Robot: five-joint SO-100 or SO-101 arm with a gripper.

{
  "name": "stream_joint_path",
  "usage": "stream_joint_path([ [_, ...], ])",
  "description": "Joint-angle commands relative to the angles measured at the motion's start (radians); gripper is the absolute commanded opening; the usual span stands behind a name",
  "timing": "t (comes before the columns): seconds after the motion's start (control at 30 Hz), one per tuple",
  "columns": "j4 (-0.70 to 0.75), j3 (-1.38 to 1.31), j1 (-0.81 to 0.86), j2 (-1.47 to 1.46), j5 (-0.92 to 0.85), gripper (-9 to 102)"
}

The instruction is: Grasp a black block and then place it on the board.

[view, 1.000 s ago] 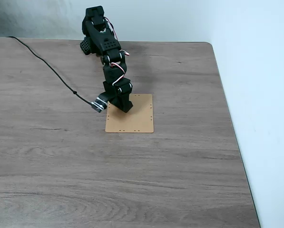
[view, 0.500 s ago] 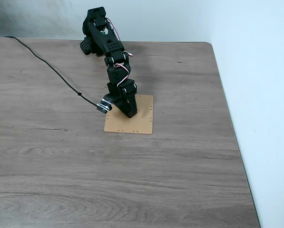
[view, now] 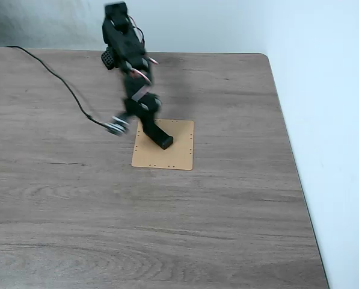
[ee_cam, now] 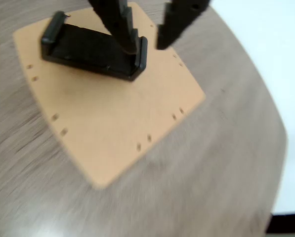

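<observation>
The grey wood-grain counter (view: 185, 223) fills most of the fixed view, with a pale wall behind it and along its right edge; a black cable (view: 53, 75) runs across its far left part toward the arm. The black arm (view: 128, 60) rises from the back of the counter and leans forward, blurred in the fixed view, red and white wires showing at its joints. The tan board (view: 176, 155) lies flat on the counter just in front of the arm; in the wrist view the board (ee_cam: 117, 133) shows small holes along its edges. The black block (view: 160, 135) lies on the board near its far left part in the fixed view, set at a slant; in the wrist view the black block (ee_cam: 95, 49) rests flat on the board with a raised lip at each end. The gripper (ee_cam: 147, 42) hangs above the block's right end in the wrist view, its two fingers shut together and holding nothing.
</observation>
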Motion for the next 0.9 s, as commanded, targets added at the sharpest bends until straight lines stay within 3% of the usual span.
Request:
stream_joint_path([
  [0.0, -0.011, 0.044, 0.052, 0.150, -0.017, 0],
  [0.27, -0.127, 0.439, 0.202, 0.486, -0.041, 0],
  [0.43, -0.196, 0.741, 0.278, 0.721, 0.061, 0],
  [0.63, -0.127, 0.951, 0.324, 0.943, 0.172, 0],
  [0.87, -0.150, 1.247, 0.331, 1.241, 0.241, 0],
])
